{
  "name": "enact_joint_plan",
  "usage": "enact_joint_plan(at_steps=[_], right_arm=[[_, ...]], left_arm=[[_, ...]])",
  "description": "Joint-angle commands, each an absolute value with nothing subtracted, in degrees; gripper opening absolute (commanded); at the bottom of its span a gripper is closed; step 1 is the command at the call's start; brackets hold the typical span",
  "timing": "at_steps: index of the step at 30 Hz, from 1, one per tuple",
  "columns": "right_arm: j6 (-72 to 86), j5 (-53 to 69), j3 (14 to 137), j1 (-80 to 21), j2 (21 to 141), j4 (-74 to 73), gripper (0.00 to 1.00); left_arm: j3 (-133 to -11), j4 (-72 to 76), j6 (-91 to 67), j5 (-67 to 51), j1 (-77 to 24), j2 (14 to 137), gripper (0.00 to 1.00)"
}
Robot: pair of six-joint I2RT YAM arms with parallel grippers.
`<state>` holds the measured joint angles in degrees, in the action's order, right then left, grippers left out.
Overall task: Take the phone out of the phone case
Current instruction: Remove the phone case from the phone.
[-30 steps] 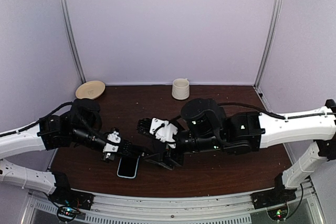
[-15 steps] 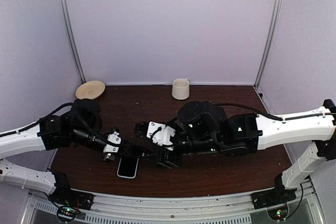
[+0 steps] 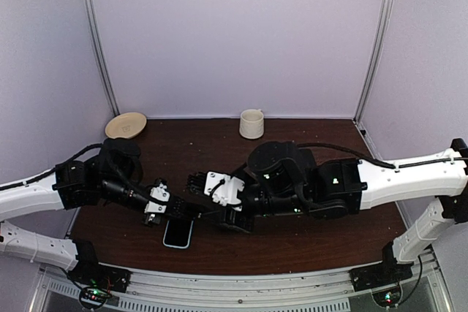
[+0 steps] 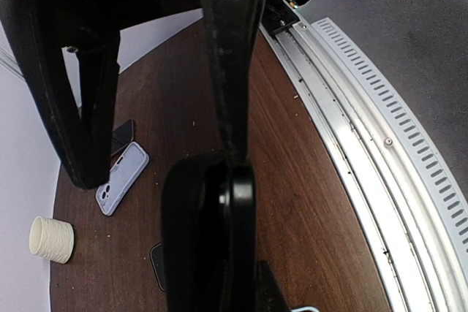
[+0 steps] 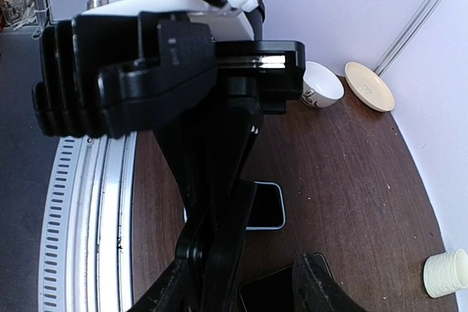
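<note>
Progress looks slight. A phone (image 3: 178,233) lies flat on the surface (image 3: 314,242) close to the near edge. It is face up, and the pale rim of the phone case (image 5: 272,229) runs round its black glass. Judging by that rim, the phone sits fully inside the case, with no corner lifted, so the whole job of peeling the case off and freeing the phone seems to remain.

Neither claw has hold of it. The left claw (image 3: 191,212) hangs just beyond the phone's far end with its fingers pressed together. Whether anything thin is pinched between them cannot be told. The right claw (image 3: 228,221) faces it from the other side, near but apart from the phone, its fingers spread part-way with bare wood showing in the gap.

The phone itself is a dark, glossy slab with rounded corners. Its case is light, bluish-white and thin-walled, and probably soft enough to flex at a corner.

The left wrist view also shows a lavender shell (image 4: 121,178) lying flat farther along the surface, with a dark slab (image 4: 124,135) just beside it and half hidden behind a right finger. Whether those are another case and phone is unclear.
</note>
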<state>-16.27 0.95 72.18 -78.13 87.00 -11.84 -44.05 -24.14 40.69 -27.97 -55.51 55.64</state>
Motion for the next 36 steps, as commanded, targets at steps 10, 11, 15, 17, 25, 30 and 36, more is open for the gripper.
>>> enact_joint_plan(at_steps=[10,11,15,17,25,30,36], right_arm=[[-17.1,-4.3,75.3,-78.8,89.6,-14.6,0.40],[-17.1,-4.0,75.6,-78.9,89.9,-15.1,0.39],[-17.5,-1.1,75.9,-79.6,90.4,-15.4,0.38],[-17.6,-0.9,75.9,-79.8,90.7,-15.4,0.36],[-16.3,-2.5,77.0,-80.5,93.3,-17.4,0.32],[-14.6,-5.0,78.1,-80.6,94.3,-18.5,0.30],[-12.4,-9.6,78.3,-80.6,94.7,-18.4,0.27]], left_arm=[[-45.3,-19.5,41.6,-29.4,-56.1,55.2,0.00],[-45.3,-19.6,41.6,-29.3,-56.1,55.2,0.00],[-45.2,-19.5,41.6,-29.0,-56.1,55.5,0.00],[-45.3,-19.5,41.5,-29.0,-56.1,55.5,0.00],[-45.3,-19.6,41.7,-29.0,-56.2,55.4,0.00],[-45.3,-19.6,41.6,-29.1,-56.2,55.4,0.00],[-45.3,-19.6,41.7,-29.4,-56.5,55.2,0.00]])
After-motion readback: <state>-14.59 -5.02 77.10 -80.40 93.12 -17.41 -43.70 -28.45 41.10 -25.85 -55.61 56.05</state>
